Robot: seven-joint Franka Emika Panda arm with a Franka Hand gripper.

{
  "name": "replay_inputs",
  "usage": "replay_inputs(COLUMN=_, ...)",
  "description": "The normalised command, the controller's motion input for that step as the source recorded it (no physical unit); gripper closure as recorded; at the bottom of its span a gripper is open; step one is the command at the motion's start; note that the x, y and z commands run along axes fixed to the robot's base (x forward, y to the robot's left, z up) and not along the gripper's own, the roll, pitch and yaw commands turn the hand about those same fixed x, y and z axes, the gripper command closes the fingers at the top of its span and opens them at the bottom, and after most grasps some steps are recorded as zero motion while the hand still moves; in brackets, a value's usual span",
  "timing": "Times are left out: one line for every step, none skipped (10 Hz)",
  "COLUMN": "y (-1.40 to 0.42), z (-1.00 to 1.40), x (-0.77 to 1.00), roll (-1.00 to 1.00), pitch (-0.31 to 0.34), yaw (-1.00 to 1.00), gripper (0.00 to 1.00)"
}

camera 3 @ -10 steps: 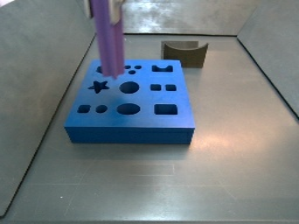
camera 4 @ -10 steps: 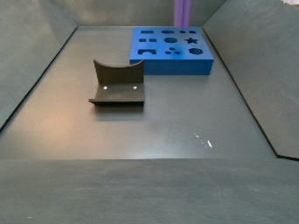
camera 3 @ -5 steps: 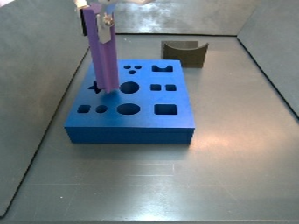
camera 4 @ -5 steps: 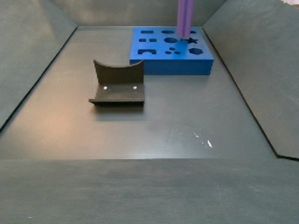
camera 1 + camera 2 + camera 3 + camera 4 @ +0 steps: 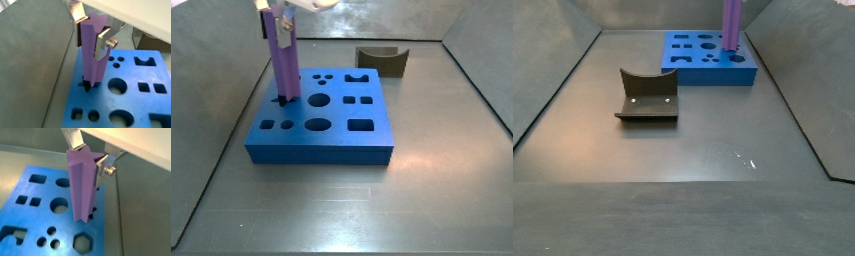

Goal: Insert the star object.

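Note:
The star object (image 5: 283,62) is a long purple bar with ridged sides, and it hangs upright over the blue block (image 5: 318,142). My gripper (image 5: 278,18) is shut on its upper end. Both wrist views show the silver fingers (image 5: 79,14) clamping the bar (image 5: 92,57) from two sides, with the star-shaped top face (image 5: 81,155) between them. The bar's lower end hangs just above the block, a little off the star-shaped hole (image 5: 285,100) by the block's edge. In a side view the bar (image 5: 731,25) runs off the top and the gripper is out of view.
The blue block (image 5: 707,78) has several other holes, round, square and arch-shaped (image 5: 117,86) (image 5: 60,205). A brown curved block (image 5: 382,60) (image 5: 647,97) stands apart on the grey floor. Grey walls enclose the floor.
The gripper has carried the purple bar towards the star hole and lowered it, but its lower end is still above and a little off the hole.

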Motion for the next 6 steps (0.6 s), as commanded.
replay_inputs(y=0.00, z=-0.07, x=-0.32, roll=-0.38, pitch=-0.123, yaw=-0.17, gripper=1.00)
replay_inputs(y=-0.05, z=-0.07, x=-0.10, roll=-0.38, pitch=-0.111, yaw=-0.11, gripper=1.00)
replay_inputs(y=-0.06, z=-0.11, x=0.00, roll=-0.38, pitch=-0.106, yaw=-0.08, gripper=1.00)
replay_inputs(y=-0.07, z=-0.23, x=0.00, roll=-0.31, pitch=-0.077, yaw=-0.05, gripper=1.00)
replay_inputs(y=-0.01, z=-0.35, x=0.15, roll=-0.15, pitch=0.000, yaw=-0.02, gripper=1.00)
replay_inputs(y=-0.03, z=-0.50, x=0.28, roll=-0.09, pitch=0.034, yaw=0.00, gripper=1.00)
